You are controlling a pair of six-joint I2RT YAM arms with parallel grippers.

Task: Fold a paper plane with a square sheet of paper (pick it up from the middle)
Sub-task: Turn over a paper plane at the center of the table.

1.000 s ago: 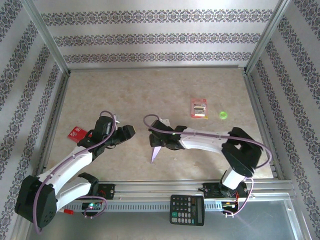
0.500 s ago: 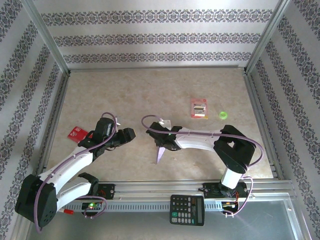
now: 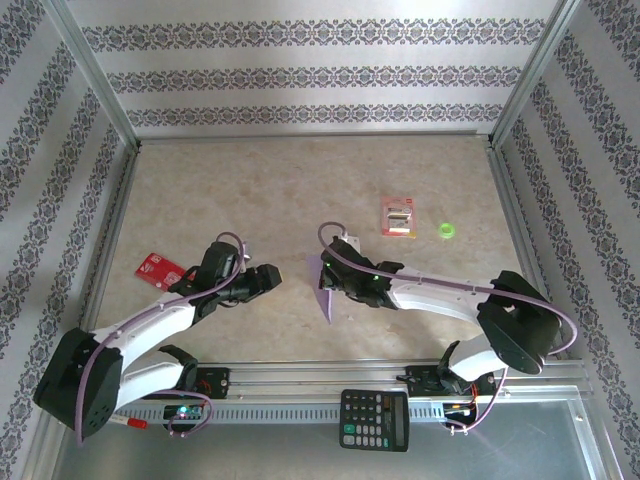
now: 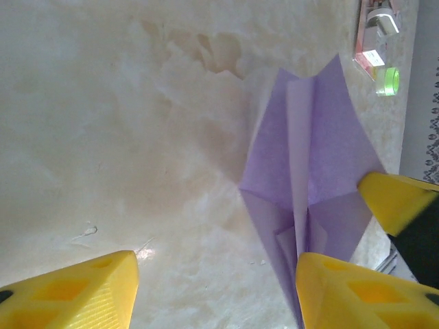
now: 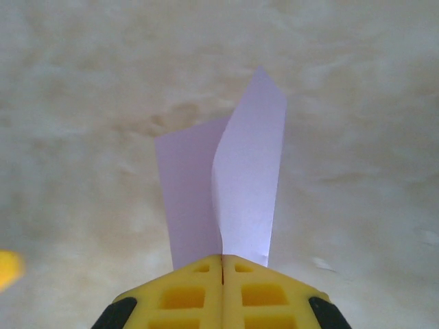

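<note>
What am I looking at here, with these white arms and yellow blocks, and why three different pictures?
These are two robot arms bolted at the near edge of a table. The wide picture looks down from above. The other two come from small cameras on each wrist, so the yellow blocks are each arm's own fingers. The right gripper is shut on a folded lavender paper plane. The left gripper is open beside the plane and holds nothing. Also on the table are a red-and-white packet, a small green ring and a red card. A calculator sits on the ledge by the arms' bases.
</note>
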